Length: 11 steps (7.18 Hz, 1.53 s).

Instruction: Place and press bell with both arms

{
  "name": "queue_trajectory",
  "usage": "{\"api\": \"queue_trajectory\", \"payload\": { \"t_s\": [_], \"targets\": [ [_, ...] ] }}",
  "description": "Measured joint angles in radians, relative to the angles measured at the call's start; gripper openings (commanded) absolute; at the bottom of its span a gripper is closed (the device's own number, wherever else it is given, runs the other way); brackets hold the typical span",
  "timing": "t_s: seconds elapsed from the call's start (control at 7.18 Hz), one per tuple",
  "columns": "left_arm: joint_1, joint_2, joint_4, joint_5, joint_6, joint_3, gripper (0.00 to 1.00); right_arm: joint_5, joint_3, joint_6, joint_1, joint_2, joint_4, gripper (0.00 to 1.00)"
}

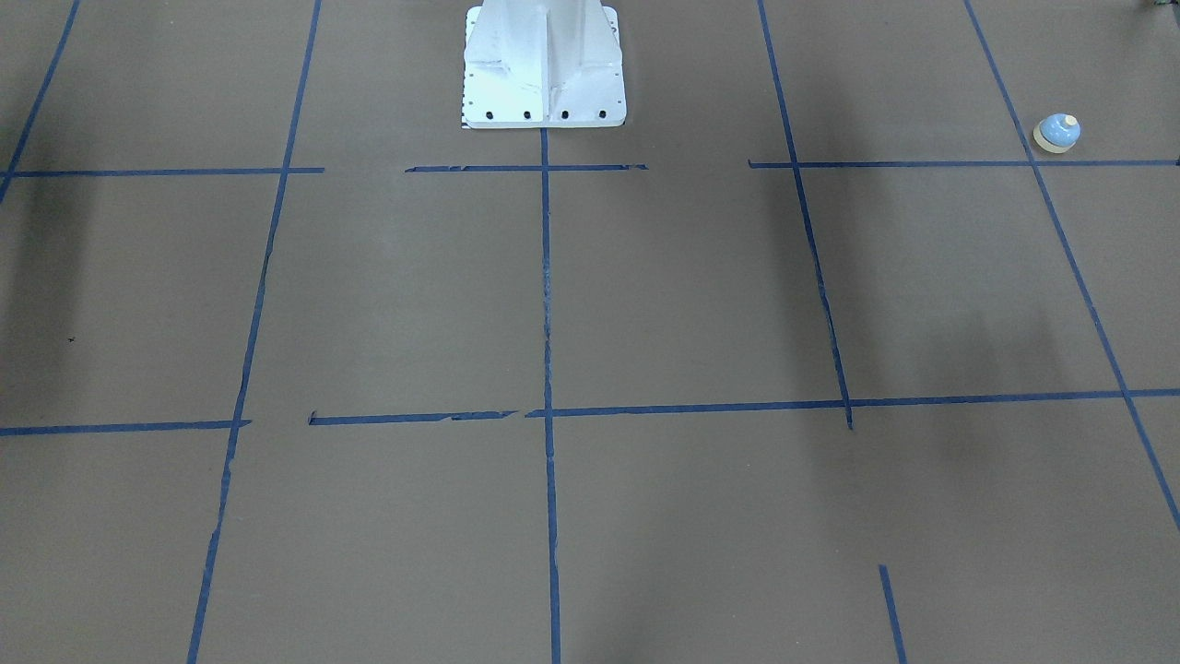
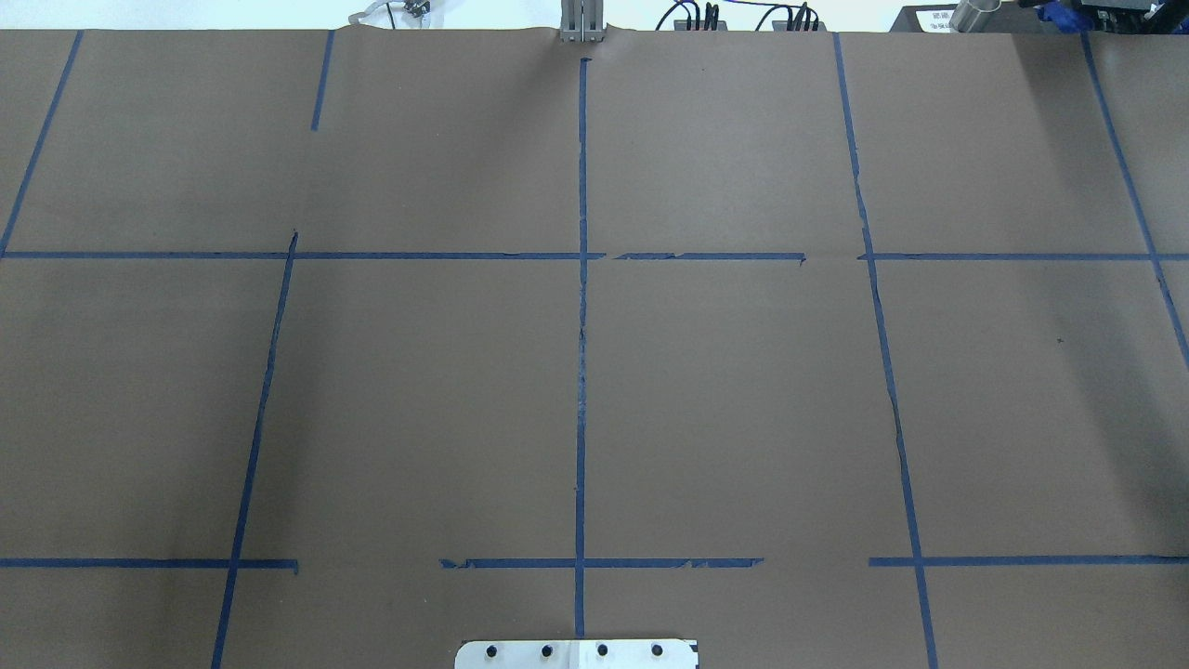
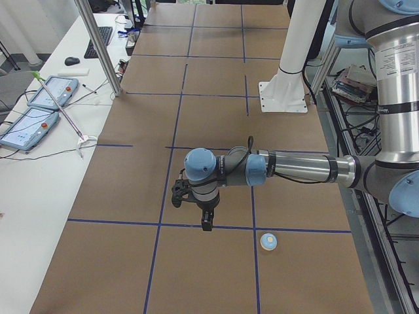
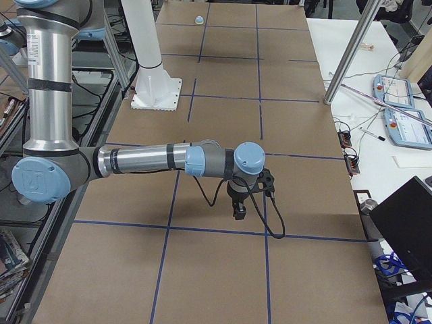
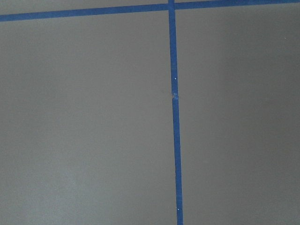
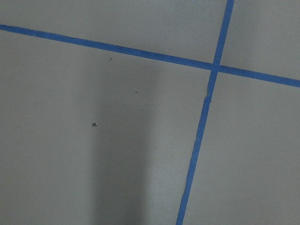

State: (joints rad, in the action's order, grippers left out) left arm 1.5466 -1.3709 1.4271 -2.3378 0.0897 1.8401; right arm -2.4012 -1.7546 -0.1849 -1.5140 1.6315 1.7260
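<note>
The bell [image 1: 1056,133] is a small light-blue dome with a cream base and button. It stands upright on the brown table at the robot's left end, and also shows in the exterior left view [image 3: 268,241] and far off in the exterior right view [image 4: 199,19]. The left gripper [image 3: 207,224] hangs above the table, apart from the bell, which lies on its robot side. The right gripper [image 4: 239,212] hangs above the table's other end. Both show only in the side views, so I cannot tell whether they are open or shut. The wrist views show only paper and tape.
Brown paper with a grid of blue tape lines [image 2: 581,372] covers the table. The white pedestal base [image 1: 544,65] stands at the robot's edge. A side bench holds tablets [image 3: 39,108] and cables, and a metal post [image 3: 98,46] stands at the table's far edge.
</note>
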Motion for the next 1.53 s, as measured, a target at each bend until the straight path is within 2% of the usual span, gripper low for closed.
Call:
{"api": "queue_trajectory", "payload": {
  "t_s": [1.11, 1.53],
  "targets": [
    [-0.002, 0.011, 0.012, 0.001, 0.004, 0.017, 1.00, -0.002, -0.025, 0.002, 0.000, 0.025, -0.002, 1.00],
    [-0.003, 0.015, 0.011, 0.002, 0.004, 0.063, 1.00, -0.012, -0.026, 0.004, 0.000, 0.027, -0.002, 1.00]
  ]
}}
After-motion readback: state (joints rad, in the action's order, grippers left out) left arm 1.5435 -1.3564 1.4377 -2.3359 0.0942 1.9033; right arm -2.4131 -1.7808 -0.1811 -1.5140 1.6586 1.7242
